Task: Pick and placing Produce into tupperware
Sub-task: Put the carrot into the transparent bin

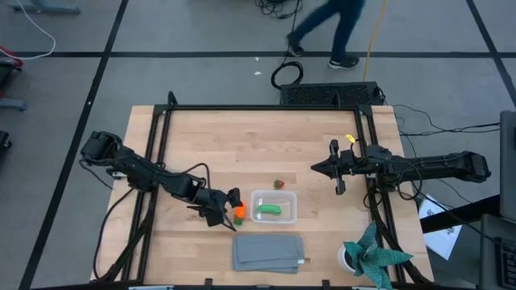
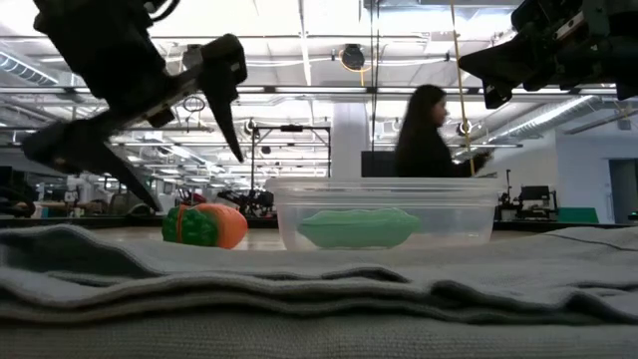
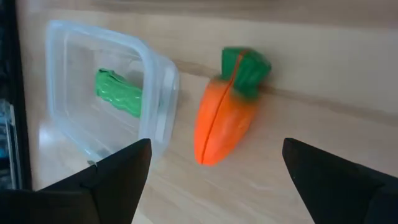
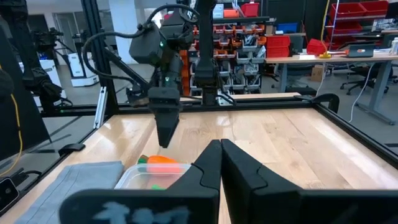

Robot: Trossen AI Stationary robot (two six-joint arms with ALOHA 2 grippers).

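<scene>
I am holding my left claw (image 1: pixel 226 211) low over the wooden table (image 1: pixel 242 137), its two dark fingers (image 3: pixel 109 180) standing wide apart with nothing between them. Just past the fingertips the carrot (image 3: pixel 225 121) is lying on its side on the table: a smooth orange body with a lengthwise seam, tapering to a blunt tip, topped by a chunky green stub. From table height it is showing as an orange lump with a green end, resting just beside the tupperware (image 2: pixel 384 212).

The tupperware is sitting near the table's front, between the carrot and the middle of the table. It is a clear, shallow rectangular box with rounded corners and a thick rim. Inside it the green pod (image 1: pixel 269 209) is lying flat, long, bumpy and bright green, taking up most of the length of the floor.

The small dark reddish-brown piece (image 1: pixel 278 184) is resting on the table just behind the tupperware, apart from it.

A grey folded cloth (image 1: pixel 268 252) is lying in front of the tupperware, at the table's front edge.

My right claw (image 1: pixel 317 168) is waiting well apart over the right side of the table, its fingers pressed together, gripping nothing.
</scene>
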